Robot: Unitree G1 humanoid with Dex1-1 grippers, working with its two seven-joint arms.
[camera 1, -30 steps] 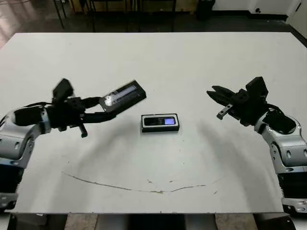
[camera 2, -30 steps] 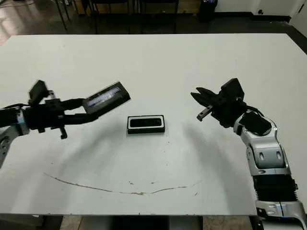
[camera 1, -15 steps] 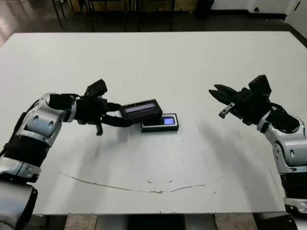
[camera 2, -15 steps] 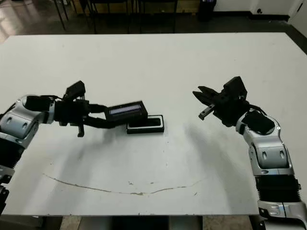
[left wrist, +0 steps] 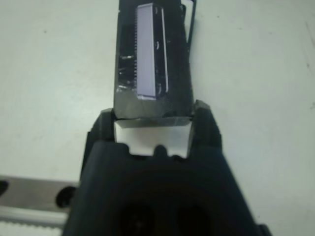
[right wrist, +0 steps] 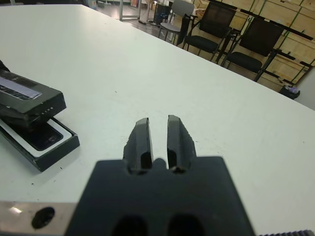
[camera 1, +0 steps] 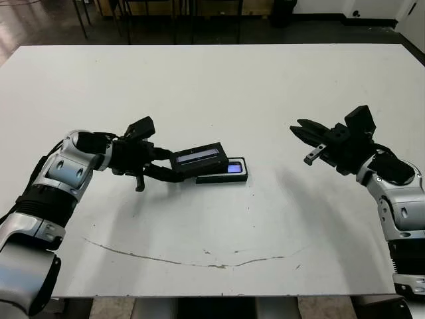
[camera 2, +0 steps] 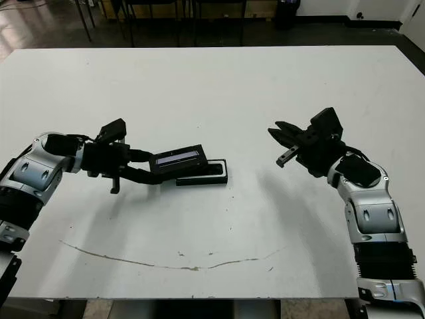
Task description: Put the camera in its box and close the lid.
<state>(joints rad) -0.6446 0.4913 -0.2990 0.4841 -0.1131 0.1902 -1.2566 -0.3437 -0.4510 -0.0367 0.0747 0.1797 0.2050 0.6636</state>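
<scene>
From the head views, the left gripper (camera 1: 174,174) clamped one short end of the lid (camera 1: 198,159), which hung tilted with its far end over the left part of the box (camera 1: 229,177). The box lay on the white desk (camera 1: 212,86), long axis across the robot, parallel to the lid. The camera (camera 1: 232,168) rested inside the box, its bluish screen showing at the uncovered right end. The right gripper (camera 1: 307,141) hovered well apart to the right, empty, fingers slightly parted.

In the left wrist view, the lid's pale strip ran straight away from the fingers (left wrist: 205,118), which pinched its near end.

In the right wrist view, the fingers (right wrist: 140,142) stood slightly apart, holding nothing; the box and lid lay off to one side.
</scene>
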